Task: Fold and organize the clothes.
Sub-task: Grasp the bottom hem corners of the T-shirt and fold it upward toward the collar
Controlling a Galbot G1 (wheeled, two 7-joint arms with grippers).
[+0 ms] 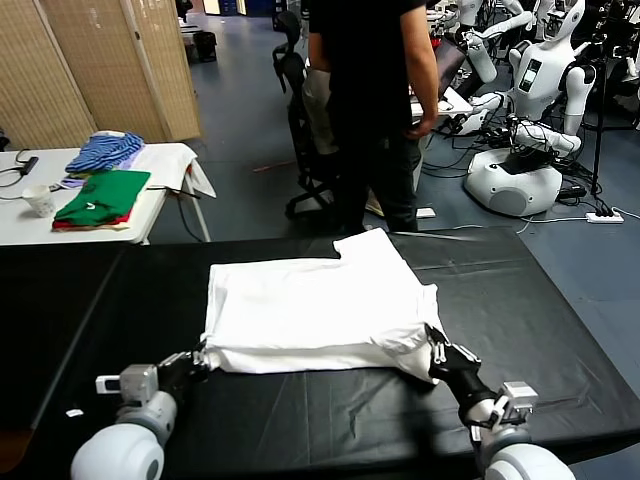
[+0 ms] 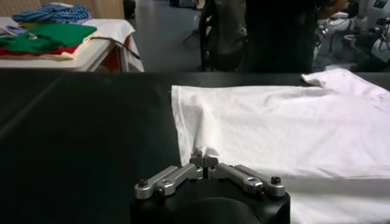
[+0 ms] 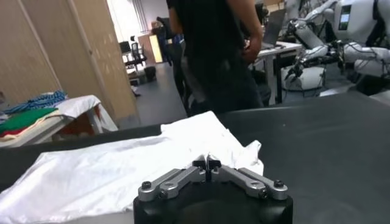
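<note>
Flanking T-shirt [image 1: 315, 310]: person [image 1: 372, 110], side table [image 1: 40, 225]

The T-shirt [image 1: 315, 315] lies on the table [image 1: 520, 300] before me. My left gripper [image 1: 203, 357] sits at its near left corner, my right gripper [image 1: 437, 349] at its near right corner. A person [image 1: 370, 100] stands beyond the far edge.

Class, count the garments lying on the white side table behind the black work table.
At least 4: a blue striped garment at the back, a green one in front, a red one and a cream one beneath it. More may be hidden.
</note>
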